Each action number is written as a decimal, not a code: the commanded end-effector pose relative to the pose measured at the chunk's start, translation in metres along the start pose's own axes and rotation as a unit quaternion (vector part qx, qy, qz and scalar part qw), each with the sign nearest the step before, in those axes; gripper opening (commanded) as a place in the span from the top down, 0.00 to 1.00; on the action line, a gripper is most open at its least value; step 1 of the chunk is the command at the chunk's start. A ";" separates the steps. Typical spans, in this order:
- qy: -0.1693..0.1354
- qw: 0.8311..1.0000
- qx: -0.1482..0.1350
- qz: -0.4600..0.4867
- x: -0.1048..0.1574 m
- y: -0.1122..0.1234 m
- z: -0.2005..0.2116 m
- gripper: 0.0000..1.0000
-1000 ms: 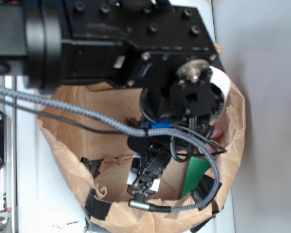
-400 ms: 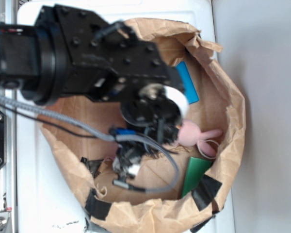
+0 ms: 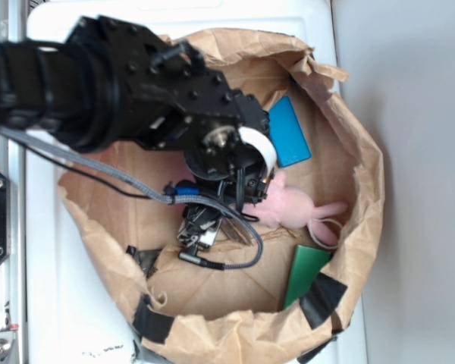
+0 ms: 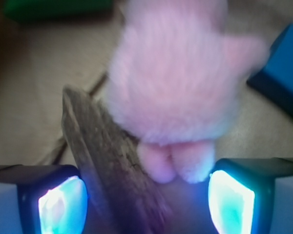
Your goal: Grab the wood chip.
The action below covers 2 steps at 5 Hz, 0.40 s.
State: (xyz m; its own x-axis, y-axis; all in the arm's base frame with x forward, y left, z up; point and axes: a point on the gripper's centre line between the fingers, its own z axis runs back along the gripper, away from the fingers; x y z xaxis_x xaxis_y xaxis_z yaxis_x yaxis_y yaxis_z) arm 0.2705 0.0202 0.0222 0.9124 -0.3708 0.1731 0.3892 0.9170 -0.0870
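Hand (image 4: 146,197) is spread wide, nothing clamped: in the wrist view both lit pads (image 4: 61,202) sit at the lower corners of the frame with a clear gap between them. I read this as the approach/alignment step, grasp not yet made. Wood chip (image 4: 105,161) lies between the pads but off-centre, close to the left-of-frame pad, running diagonally from mid-left down toward bottom centre; rough lengthwise grain shows. Pink plush (image 4: 173,92) fills the upper middle of that view and its feet sit against the chip's right edge, also inside the gap. Blue flat rectangle (image 4: 281,73) is at the right edge, green piece (image 4: 53,7) at the top left; both are outside the pads. In the exterior view the chip's end shows just right of the hand; I can see the hand (image 3: 205,227) low inside the brown paper bag (image 3: 356,152), just left of the plush (image 3: 288,205). My call for the next move: shift so the chip is centred and the plush feet fall outside the closing path, rotate to square the pads across the chip's width, descend, then close. Risk as I judge it: pinching plush along with the chip, or the near pad nudging the chip away.
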 end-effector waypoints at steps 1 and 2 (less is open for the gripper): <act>-0.016 0.999 0.049 0.010 0.002 0.005 -0.017 1.00; -0.016 0.999 0.036 0.014 0.002 0.001 -0.008 1.00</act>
State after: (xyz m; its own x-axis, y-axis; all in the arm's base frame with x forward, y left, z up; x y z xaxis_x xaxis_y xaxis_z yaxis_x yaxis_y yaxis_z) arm 0.2750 0.0223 0.0143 0.9246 -0.3184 0.2090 0.3298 0.9438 -0.0211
